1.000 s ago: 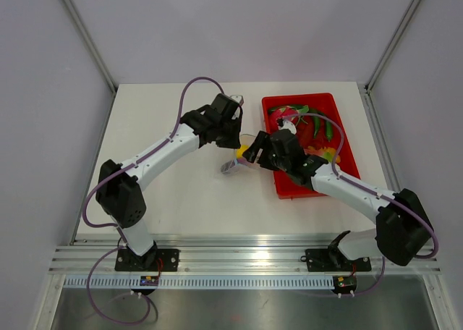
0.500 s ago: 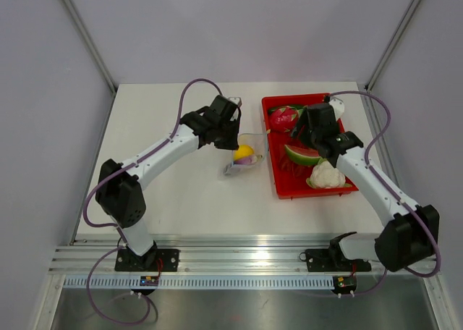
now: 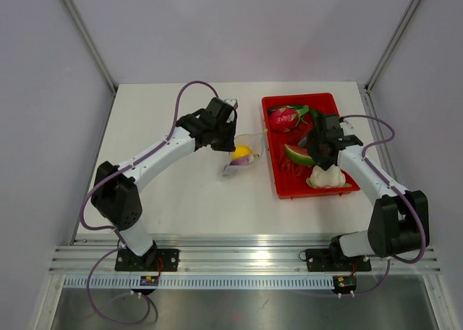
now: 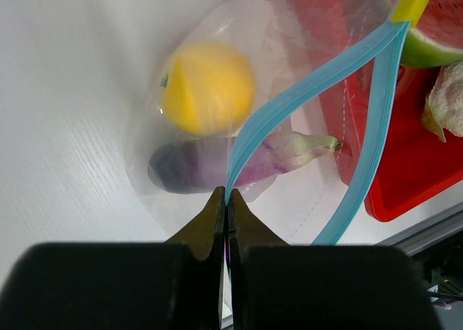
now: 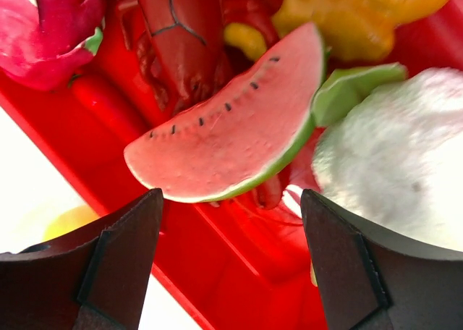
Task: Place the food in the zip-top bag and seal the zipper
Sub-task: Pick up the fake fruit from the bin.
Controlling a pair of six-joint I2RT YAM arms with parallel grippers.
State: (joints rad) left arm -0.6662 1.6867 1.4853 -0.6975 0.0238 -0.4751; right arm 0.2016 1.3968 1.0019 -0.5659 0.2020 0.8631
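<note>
watermelon wedge (image 4: 441, 22): whole, mid-frame; dragon fruit (image 5: 43, 33): cut top-left

The small clear crinkly plastic zip-top bag (image 4: 289, 48) is held up by its rim in my left gripper, over the white table (image 4: 72, 91) just beside the red plastic tray (image 4: 405, 171). Its light-blue zipper strip (image 4: 318, 69) is parted into two tracks, so the mouth is open. Inside, side by side, are a round yellow toy fruit (image 4: 207, 87) and a small purple toy eggplant (image 4: 217, 163). The red-and-green toy watermelon wedge (image 5: 231, 120) lies in the tray, flesh side up.
</note>
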